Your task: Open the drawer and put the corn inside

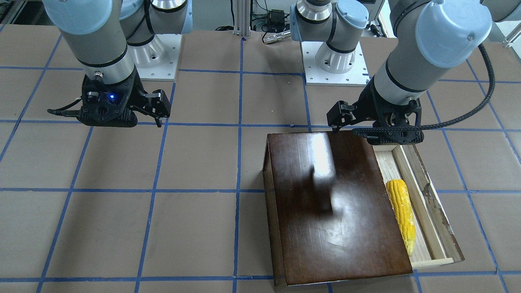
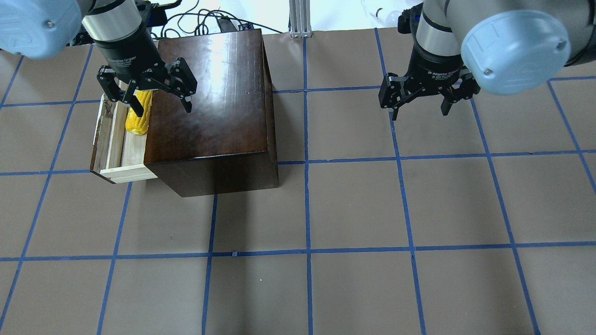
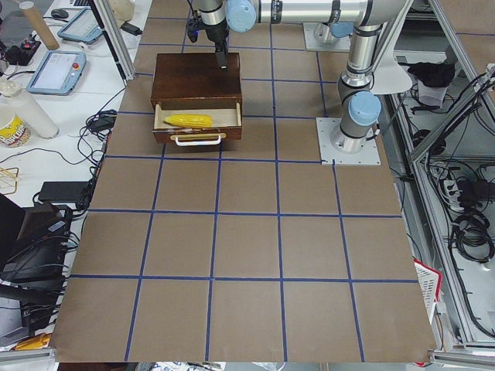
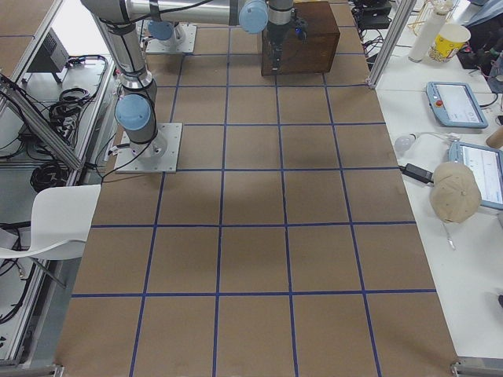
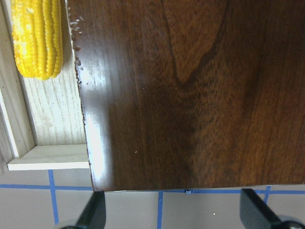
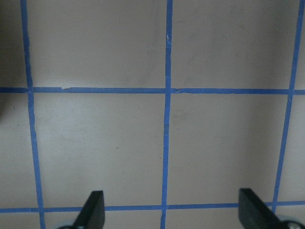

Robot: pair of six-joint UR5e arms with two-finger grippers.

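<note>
The dark-brown box (image 2: 209,93) stands at the table's left far side with its drawer (image 2: 109,139) pulled out to the left. The yellow corn (image 2: 136,123) lies lengthwise in the drawer; it also shows in the front view (image 1: 401,211) and the left wrist view (image 5: 38,38). My left gripper (image 2: 163,109) is open and empty. It hovers above the box top, toward its near edge. My right gripper (image 2: 419,111) is open and empty above bare table, well right of the box.
The table is brown with a grid of blue tape (image 2: 305,163). Both arm bases (image 1: 333,61) stand at the robot's edge. Cables and an aluminium post (image 2: 300,18) lie beyond the far edge, behind the box.
</note>
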